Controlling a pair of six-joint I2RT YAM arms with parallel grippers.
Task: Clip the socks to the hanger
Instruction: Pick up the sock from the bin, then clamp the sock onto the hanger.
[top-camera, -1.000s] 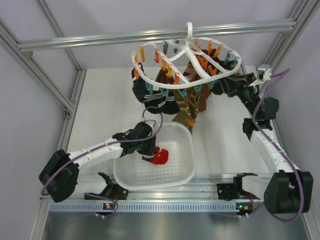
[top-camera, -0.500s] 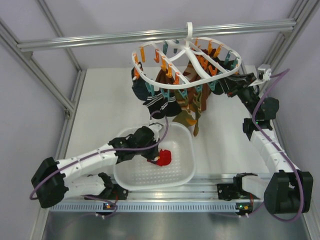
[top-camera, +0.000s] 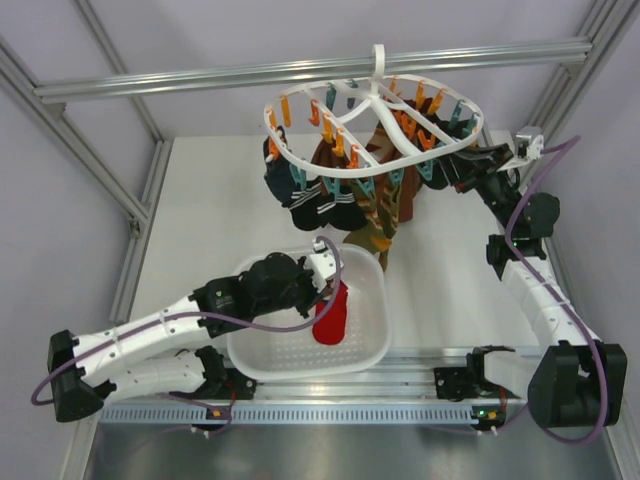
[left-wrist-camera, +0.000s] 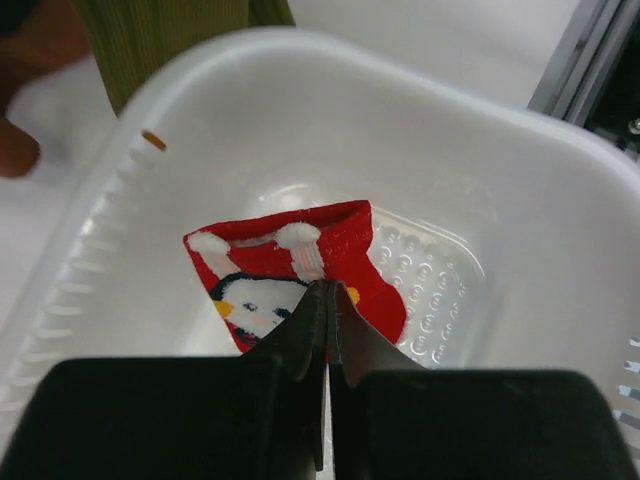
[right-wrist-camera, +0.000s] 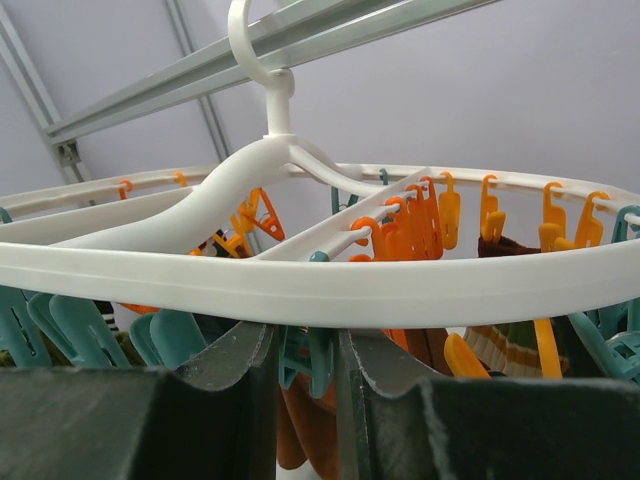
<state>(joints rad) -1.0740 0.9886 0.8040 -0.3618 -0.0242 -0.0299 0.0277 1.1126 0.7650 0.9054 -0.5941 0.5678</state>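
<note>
A red sock (top-camera: 331, 316) with a white penguin patch hangs over the basket, pinched at its edge by my left gripper (top-camera: 324, 292). In the left wrist view the gripper (left-wrist-camera: 328, 290) is shut on the sock (left-wrist-camera: 300, 250), jaws pressed together on the fabric. The white oval hanger (top-camera: 300, 158) hangs by its hook from the top rail, with orange and teal clips. At its right side, my right gripper (top-camera: 456, 172) sits just under the ring (right-wrist-camera: 300, 285), with its jaws closed on a teal clip (right-wrist-camera: 312, 352).
The white perforated basket (top-camera: 372, 352) stands at the near edge between the arms. Dark socks (top-camera: 320, 207) and brown-green striped socks (top-camera: 376, 218) hang clipped under the hanger. A metal frame rail (top-camera: 200, 80) runs across above.
My left gripper closed on the red sock lying in the basket and raised it, so it now hangs. The left elbow swung left and nearer. The right arm has not moved.
</note>
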